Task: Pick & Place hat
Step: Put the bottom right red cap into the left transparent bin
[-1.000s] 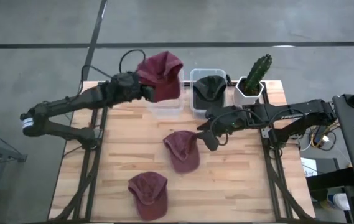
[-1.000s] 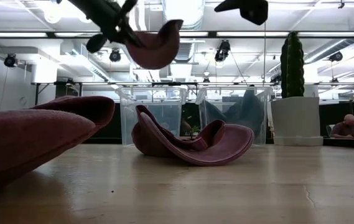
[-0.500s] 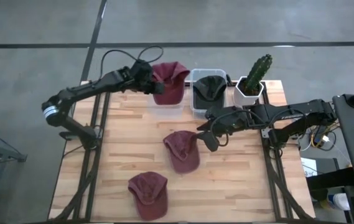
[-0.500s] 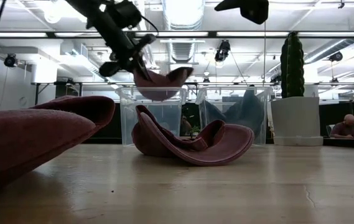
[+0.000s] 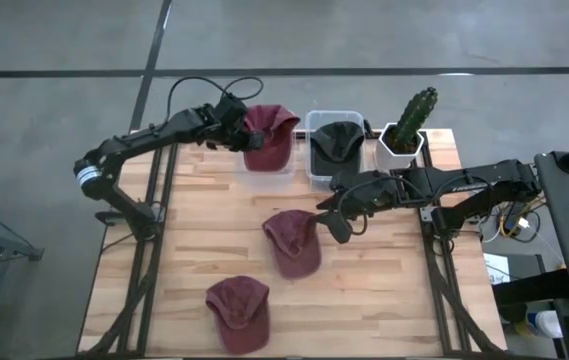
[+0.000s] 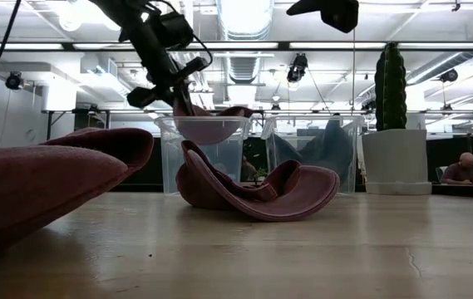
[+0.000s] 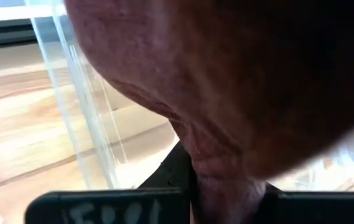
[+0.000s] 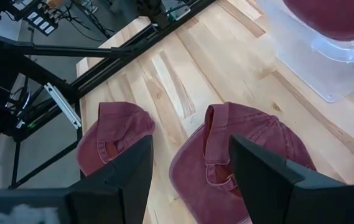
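Left claw (image 5: 236, 125) clamped on maroon fabric cap (image 5: 269, 133), cap sunk into clear plastic bin (image 6: 207, 154) at bench (image 5: 384, 290) rear, prob. not fully seated, right claw (image 5: 332, 222) half open, empty, over second maroon cap (image 5: 294, 240) mid-bench

The wooden counter (image 5: 194, 240) carries two maroon hats (image 5: 293, 240) (image 5: 238, 311) in front of two clear bins (image 5: 268, 168) (image 5: 332, 150), with a potted cactus (image 5: 407, 128) beside the bins.
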